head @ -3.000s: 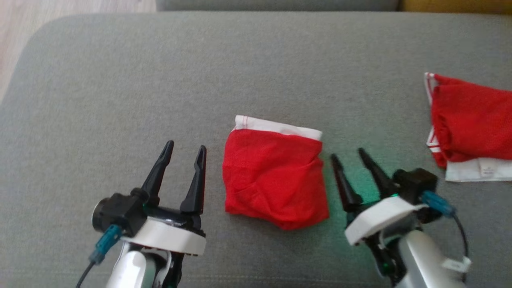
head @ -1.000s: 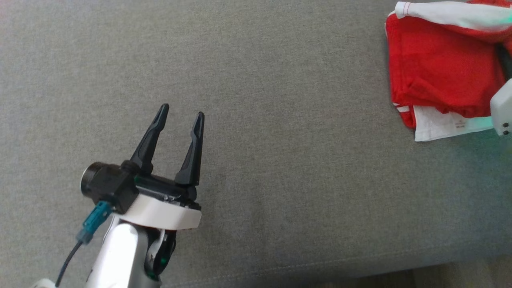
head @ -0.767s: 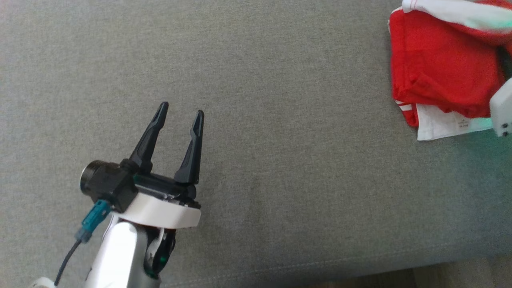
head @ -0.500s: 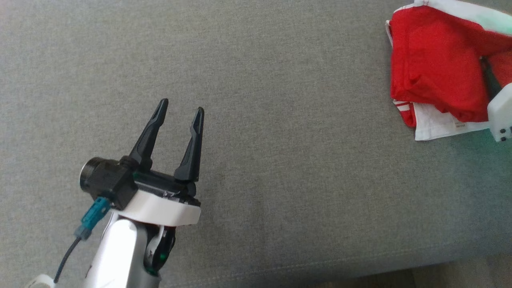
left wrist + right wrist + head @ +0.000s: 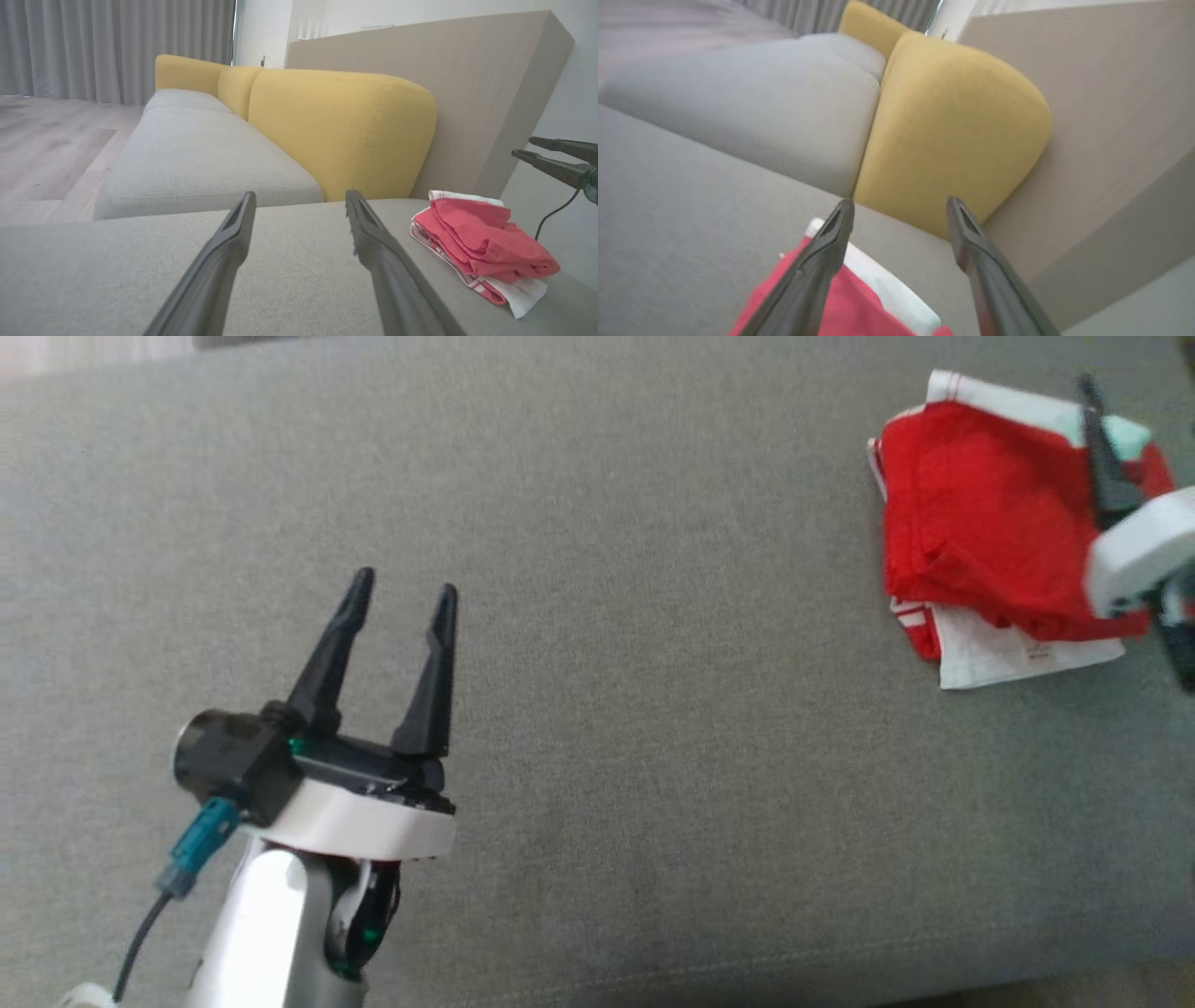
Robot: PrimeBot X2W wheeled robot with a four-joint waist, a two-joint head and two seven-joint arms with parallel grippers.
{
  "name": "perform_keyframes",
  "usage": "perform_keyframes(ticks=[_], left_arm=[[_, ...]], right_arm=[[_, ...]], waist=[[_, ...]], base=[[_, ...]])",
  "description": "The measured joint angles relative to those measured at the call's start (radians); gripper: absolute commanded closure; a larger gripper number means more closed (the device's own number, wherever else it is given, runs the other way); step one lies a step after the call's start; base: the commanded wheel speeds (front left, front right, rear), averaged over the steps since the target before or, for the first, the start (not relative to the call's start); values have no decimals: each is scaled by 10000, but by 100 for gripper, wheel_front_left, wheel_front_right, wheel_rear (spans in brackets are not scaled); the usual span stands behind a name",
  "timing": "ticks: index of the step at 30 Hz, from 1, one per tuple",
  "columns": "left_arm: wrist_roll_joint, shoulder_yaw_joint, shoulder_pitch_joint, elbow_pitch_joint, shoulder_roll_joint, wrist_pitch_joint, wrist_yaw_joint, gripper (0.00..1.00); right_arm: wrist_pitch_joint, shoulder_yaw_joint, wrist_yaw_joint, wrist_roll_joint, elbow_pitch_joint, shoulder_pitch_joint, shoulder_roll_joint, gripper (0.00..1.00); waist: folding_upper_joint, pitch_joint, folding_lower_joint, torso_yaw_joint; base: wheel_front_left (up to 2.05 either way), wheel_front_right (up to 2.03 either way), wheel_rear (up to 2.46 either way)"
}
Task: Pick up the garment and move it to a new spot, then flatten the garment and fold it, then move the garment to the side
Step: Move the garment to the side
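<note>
The folded red garment (image 5: 980, 532) lies on the grey seat (image 5: 653, 616) near the yellow cushion (image 5: 341, 130). The right tool (image 5: 900, 201), spread and empty, hangs over it; best to lift straight up, snagging no fold. The left tool (image 5: 404, 581), farther from the cushion, gapes empty.

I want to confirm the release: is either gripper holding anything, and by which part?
Nothing is held. The left gripper is open over the grey seat; the right gripper is open above the garments. Both are empty.
</note>
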Motion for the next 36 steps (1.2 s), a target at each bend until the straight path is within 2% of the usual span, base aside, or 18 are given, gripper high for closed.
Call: perform_keyframes(ticks=[6, 12, 18, 26, 31, 36], left_arm=[[-173, 215, 286, -209, 0, 0, 222, 0], [-272, 276, 751, -198, 2, 0, 407, 0], [-330, 150, 1525, 284, 4, 0, 495, 0], [-161, 194, 2239, 510, 12, 0, 825, 0], [-48, 255, 2539, 667, 12, 0, 1099, 0], [33, 261, 2592, 320, 15, 0, 1101, 0]], right_arm=[[-696, 90, 0, 359, -1264, 685, 1106, 0], [-1325, -155, 0, 780, -2130, 2607, 2339, 0], [-2011, -201, 0, 895, -2585, 4750, 3312, 0], [-2874, -282, 0, 468, -2700, 6504, 3691, 0], [-3179, -391, 0, 844, -2681, 6908, 3708, 0], [-3285, -416, 0, 1001, -2677, 7006, 3712, 0]], waist=[[0, -778, 0, 104], [0, -1614, 0, 363], [0, -2328, -1, 776], [0, -2746, -1, 1136], [0, -2855, -1, 1153], [0, -2858, -1, 1141]], base=[[0, 0, 0], [0, 0, 0], [0, 0, 0], [0, 0, 0], [0, 0, 0], [0, 0, 0]])
